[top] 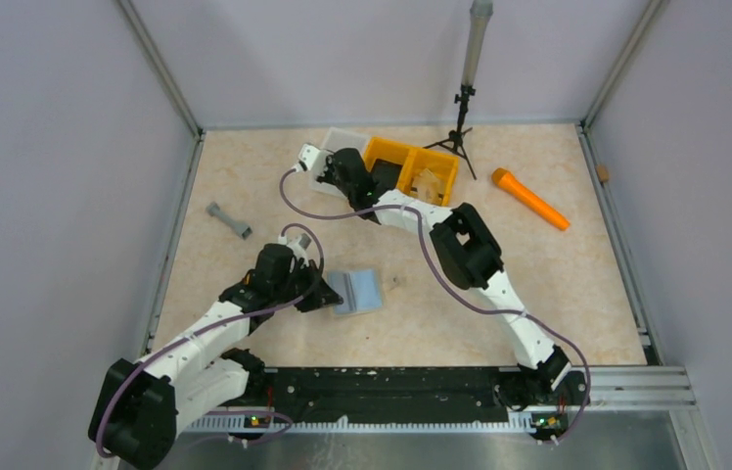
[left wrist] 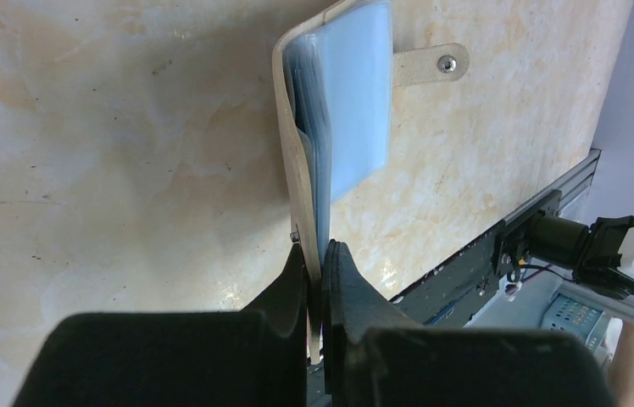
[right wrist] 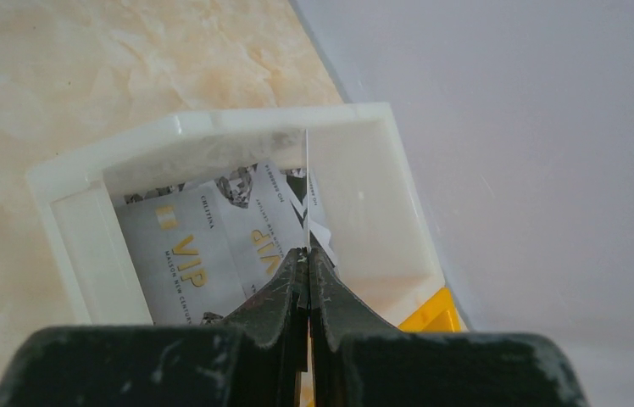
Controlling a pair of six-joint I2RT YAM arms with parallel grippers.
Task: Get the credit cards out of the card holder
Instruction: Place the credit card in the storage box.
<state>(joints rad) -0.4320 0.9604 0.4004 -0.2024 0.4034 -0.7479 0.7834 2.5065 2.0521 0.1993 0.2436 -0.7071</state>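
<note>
The card holder (top: 357,290) is held open above the table, tan outside with blue-grey sleeves inside. My left gripper (top: 321,294) is shut on its left edge. In the left wrist view the holder (left wrist: 339,110) stands edge-on, its tan cover and a blue sleeve pinched between my closed jaws (left wrist: 320,263). My right gripper (top: 331,160) is at the back, over the white bin (top: 347,137). In the right wrist view the right gripper (right wrist: 307,254) is shut on a thin card (right wrist: 306,186) seen edge-on above the bin (right wrist: 212,123). Grey VIP cards (right wrist: 186,246) lie in the bin.
A yellow bin (top: 421,166) stands right of the white bin; its corner shows in the right wrist view (right wrist: 428,314). An orange cylinder (top: 531,199) lies at the back right, a grey dumbbell-shaped part (top: 229,220) at the left, a small tripod (top: 460,127) at the back wall.
</note>
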